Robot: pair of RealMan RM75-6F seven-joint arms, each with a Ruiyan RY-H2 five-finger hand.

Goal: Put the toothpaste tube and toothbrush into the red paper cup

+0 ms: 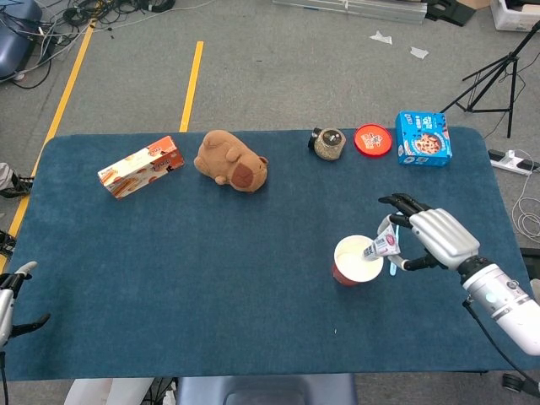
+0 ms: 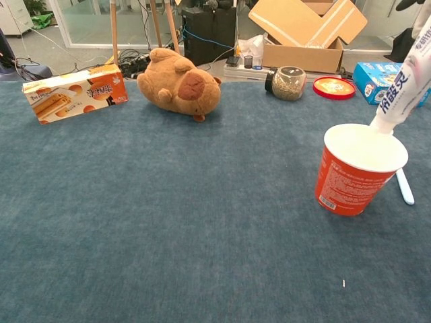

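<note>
My right hand (image 1: 434, 239) holds the white toothpaste tube (image 1: 381, 246) tilted, cap end down, right over the mouth of the red paper cup (image 1: 355, 261). In the chest view the toothpaste tube (image 2: 404, 85) slants down to the rim of the red cup (image 2: 356, 170); its cap looks just at or inside the opening. The light blue toothbrush (image 2: 404, 186) lies flat on the cloth just right of the cup, mostly hidden by hand and tube in the head view. My left hand (image 1: 10, 299) rests off the table's left front corner, holding nothing.
A brown plush toy (image 1: 231, 160), an orange snack box (image 1: 140, 166), a small jar (image 1: 328, 143), a red lid (image 1: 373, 139) and a blue box (image 1: 423, 137) stand along the far side of the blue table (image 1: 211, 278).
</note>
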